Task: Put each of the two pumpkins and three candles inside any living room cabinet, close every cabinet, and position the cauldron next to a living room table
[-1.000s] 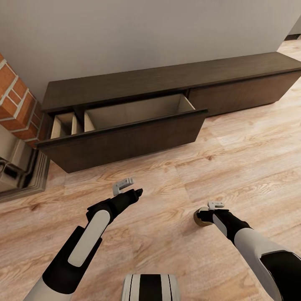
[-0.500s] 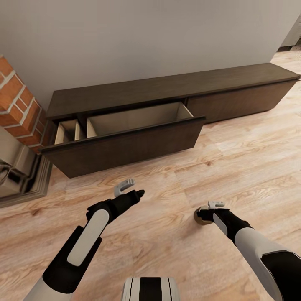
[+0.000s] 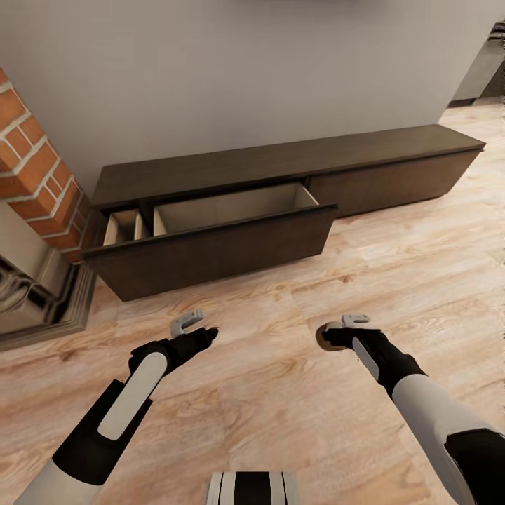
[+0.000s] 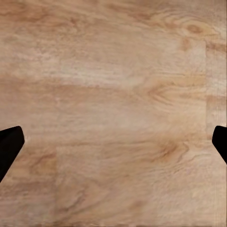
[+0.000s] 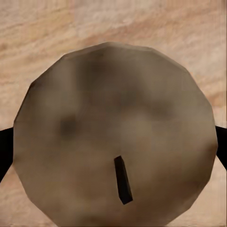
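The cabinet [image 3: 280,160] is a long low dark-brown unit against the wall. Its left drawer [image 3: 210,249] is pulled out, showing light tan divided insides [image 3: 231,205] with nothing visible in them. My right gripper [image 3: 335,338] hangs above the wood floor, shut on a beige candle [image 3: 323,339]. In the right wrist view the candle's round top [image 5: 113,118] with its dark wick sits between the fingertips [image 5: 4,151]. My left gripper [image 3: 199,329] is open over bare floor, its fingertips [image 4: 9,146] wide apart. The pumpkins, cauldron and table are out of view.
A red brick fireplace surround [image 3: 35,175] with a stone hearth [image 3: 42,308] stands at the left, beside the cabinet's end. A doorway [image 3: 484,66] opens at the far right. Wood floor [image 3: 393,252] stretches between me and the cabinet.
The whole picture has shifted: the cabinet now looks a little farther off and more brick shows at the left. The right gripper still holds the candle. The left stays open.
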Robot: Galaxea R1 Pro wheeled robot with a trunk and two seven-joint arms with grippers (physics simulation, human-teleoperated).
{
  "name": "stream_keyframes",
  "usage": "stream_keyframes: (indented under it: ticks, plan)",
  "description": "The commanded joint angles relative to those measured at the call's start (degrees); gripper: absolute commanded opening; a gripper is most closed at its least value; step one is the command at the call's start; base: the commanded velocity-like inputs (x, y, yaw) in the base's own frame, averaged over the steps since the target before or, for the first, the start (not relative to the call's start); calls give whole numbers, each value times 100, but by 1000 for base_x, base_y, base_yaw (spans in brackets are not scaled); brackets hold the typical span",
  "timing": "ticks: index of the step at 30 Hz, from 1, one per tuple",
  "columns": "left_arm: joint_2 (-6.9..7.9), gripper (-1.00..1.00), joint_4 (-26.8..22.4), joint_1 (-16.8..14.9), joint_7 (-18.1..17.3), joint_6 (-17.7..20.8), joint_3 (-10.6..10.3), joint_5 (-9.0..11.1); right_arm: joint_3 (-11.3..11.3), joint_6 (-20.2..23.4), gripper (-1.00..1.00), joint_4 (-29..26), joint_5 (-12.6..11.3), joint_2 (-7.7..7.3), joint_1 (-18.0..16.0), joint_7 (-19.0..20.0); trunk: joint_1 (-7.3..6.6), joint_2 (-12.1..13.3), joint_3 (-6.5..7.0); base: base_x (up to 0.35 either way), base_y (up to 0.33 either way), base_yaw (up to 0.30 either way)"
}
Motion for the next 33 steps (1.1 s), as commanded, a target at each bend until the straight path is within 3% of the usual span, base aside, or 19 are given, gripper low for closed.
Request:
stream_keyframes:
  ticks: [1,5,8,9,11,12,15,17,19,22,24,25,29,33]
  plan:
    - [19,100,-5,-5,54,2,-9,48,33,135,-100,-165,-4,-9,45,-11,-6,0,18,-324,0,0]
    - [65,100,97,-5,272,10,-7,51,16,936,-100,-1775,-1,-14,761,-36,-16,5,107,-332,0,0]
    - [115,100,145,-5,686,14,-7,55,-15,1608,-100,-3088,4,-25,1334,-142,-24,9,173,-328,0,0]
    - [207,100,178,-5,844,18,-6,58,-83,1963,-100,-3782,2,-30,1615,-268,-27,11,195,-151,0,0]
    - [305,100,198,-5,897,26,-6,68,-152,2124,-100,-4234,-1,-32,1832,-330,-32,13,240,-87,0,0]
    - [452,100,212,-5,935,78,-6,78,-203,2258,-100,-4719,-1,-28,2080,-382,-34,15,262,-25,0,0]
    - [619,100,302,-5,948,128,-13,78,-227,2498,-100,-4934,-12,-24,2183,-397,-42,19,328,-12,0,0]
    - [688,100,588,-5,953,143,-10,76,-520,2896,-100,-5136,-159,-8,2215,-393,-47,21,373,-1,0,0]
    - [694,100,704,-5,955,144,-21,67,-589,2982,-100,-5221,-205,-8,2218,-389,-52,24,417,0,0,0]
    - [719,100,779,-5,961,144,-39,58,-623,3025,-100,-5268,-231,7,2219,-382,-60,28,483,0,0,37]
    - [798,100,786,-5,962,146,-41,59,-623,3027,-100,-5268,-232,12,2219,-380,-65,31,528,0,0,175]
    - [944,100,790,-5,962,144,-42,53,-625,2975,-100,-5276,-236,14,2226,-378,-68,32,555,0,0,231]
    - [990,100,796,-5,962,131,-42,59,-624,2945,-100,-5296,-240,14,2236,-378,-78,37,669,0,0,201]
    - [1174,100,805,3,959,119,-42,63,-617,2923,-100,-5324,-241,22,2274,-378,-89,43,785,0,0,193]
